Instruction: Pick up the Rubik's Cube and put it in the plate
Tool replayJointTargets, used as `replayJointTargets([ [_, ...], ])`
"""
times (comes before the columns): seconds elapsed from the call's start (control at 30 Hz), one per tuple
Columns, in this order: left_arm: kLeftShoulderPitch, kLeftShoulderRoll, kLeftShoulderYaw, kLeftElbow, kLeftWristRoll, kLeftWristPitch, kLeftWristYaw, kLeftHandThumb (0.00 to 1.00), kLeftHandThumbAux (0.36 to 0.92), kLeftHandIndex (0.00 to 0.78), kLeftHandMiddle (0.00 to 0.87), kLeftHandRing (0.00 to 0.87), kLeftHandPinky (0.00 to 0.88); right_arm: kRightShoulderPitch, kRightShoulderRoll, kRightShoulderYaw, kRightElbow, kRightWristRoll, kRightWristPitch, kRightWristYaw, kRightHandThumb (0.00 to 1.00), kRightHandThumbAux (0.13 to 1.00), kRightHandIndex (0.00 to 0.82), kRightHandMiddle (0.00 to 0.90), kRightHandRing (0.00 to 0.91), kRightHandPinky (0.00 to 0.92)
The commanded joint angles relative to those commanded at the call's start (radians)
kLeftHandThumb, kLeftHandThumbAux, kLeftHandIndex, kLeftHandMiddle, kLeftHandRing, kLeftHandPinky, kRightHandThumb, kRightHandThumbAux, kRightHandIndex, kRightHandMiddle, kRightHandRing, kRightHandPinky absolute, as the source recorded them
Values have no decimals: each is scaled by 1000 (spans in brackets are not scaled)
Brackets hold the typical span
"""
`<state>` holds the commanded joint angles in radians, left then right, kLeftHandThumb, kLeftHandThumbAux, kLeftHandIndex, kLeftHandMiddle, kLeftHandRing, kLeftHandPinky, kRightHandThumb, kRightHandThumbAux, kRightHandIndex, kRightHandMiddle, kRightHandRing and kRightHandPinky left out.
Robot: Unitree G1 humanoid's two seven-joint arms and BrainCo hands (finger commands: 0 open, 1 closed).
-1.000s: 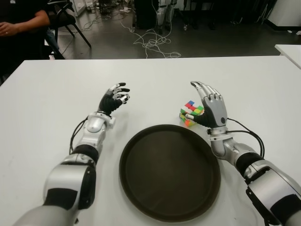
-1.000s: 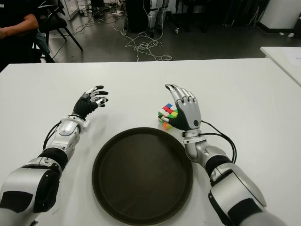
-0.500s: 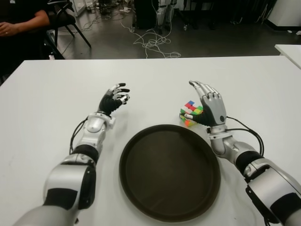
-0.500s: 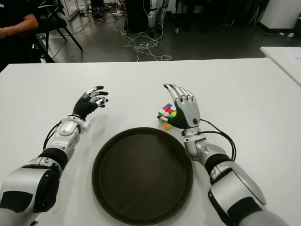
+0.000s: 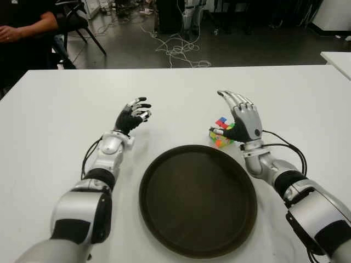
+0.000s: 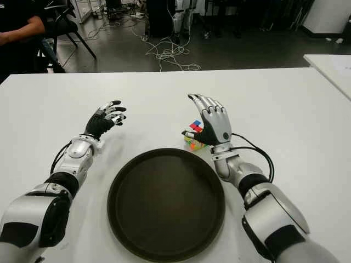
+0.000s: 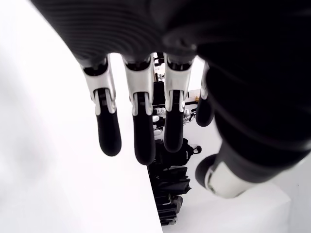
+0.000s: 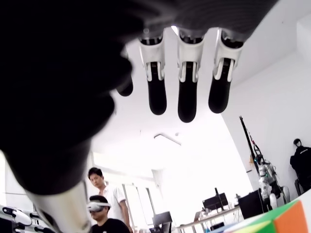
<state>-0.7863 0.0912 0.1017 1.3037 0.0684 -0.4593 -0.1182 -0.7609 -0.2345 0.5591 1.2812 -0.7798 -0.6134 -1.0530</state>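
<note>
Right hand (image 5: 239, 121): fingers spread, holding nothing, just beside cube (image 5: 220, 132).
Cube: on bench (image 5: 55, 120), near plate (image 5: 197, 200).
Left hand (image 5: 133, 116): loosely spread, empty, left of plate.

1 Rubik's Cube (image 5: 220, 132), 1 plate (image 5: 159, 170), 2 robot hands: left hand (image 5: 133, 116), right hand (image 5: 241, 119), 1 table (image 5: 55, 109)
</note>
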Motion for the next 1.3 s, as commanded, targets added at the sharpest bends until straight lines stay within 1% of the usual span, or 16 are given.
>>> replayJointTargets([
  [0.3,0,-1,-6,1,5,-1,15,301,745,184,275,312,354,-6,-2,-10,3,8,2,17,0,819,179,242,247,283],
  [0.53,1,-4,-1,2,-1,-5,4,323,732,179,276,314,360,-8,-2,-18,8,12,8,39,0,818,172,239,246,286],
  [0.77,1,-6,2,1,-5,-9,-3,327,745,183,270,313,360,-11,-1,-27,14,16,21,62,0,823,177,242,251,292],
  [1.0,1,-8,2,-1,-4,-12,-3,328,763,184,271,313,363,-14,-4,-33,19,24,30,115,0,810,185,240,248,284],
  [1.3,-1,-9,2,-1,-4,-9,2,312,750,186,286,323,363,-19,-10,-36,18,34,33,182,0,806,193,246,252,292],
])
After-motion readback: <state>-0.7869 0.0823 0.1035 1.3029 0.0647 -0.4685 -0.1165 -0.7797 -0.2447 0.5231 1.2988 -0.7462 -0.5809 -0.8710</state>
